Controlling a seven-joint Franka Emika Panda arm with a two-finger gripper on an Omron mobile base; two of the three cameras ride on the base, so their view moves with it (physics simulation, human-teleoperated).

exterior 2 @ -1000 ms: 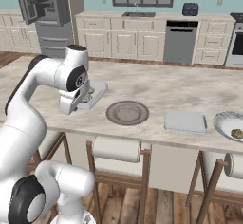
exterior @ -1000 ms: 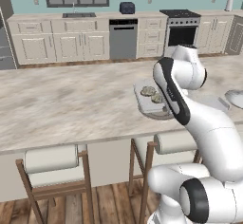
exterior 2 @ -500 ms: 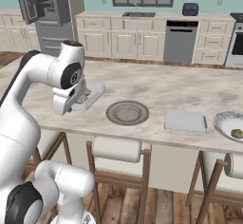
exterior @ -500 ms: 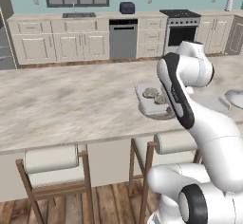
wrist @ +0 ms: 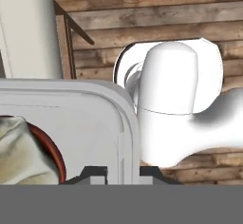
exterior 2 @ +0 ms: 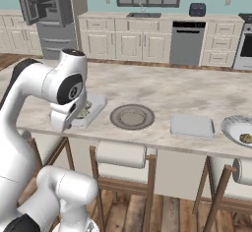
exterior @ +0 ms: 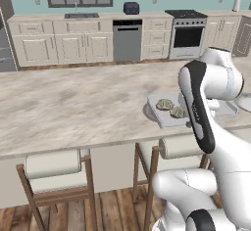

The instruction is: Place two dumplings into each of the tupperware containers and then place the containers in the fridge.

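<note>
The claw [wrist: 122, 173] is clenched on the rim of the tupperware container [exterior: 169, 118], its 2 tips straddling the low wall at the near edge. That edge grip suits a shallow tray carrying 2 dumplings [exterior: 170, 107], since it keeps the load flat for the carry to the fridge [exterior 2: 48, 17]. The container sits by the desk [exterior: 73, 107] front edge, beside the round plate [exterior 2: 132, 116]. The arm folds tightly over the container, hand pointing down. A 2nd container [exterior 2: 192, 126] lies beyond the plate.
</note>
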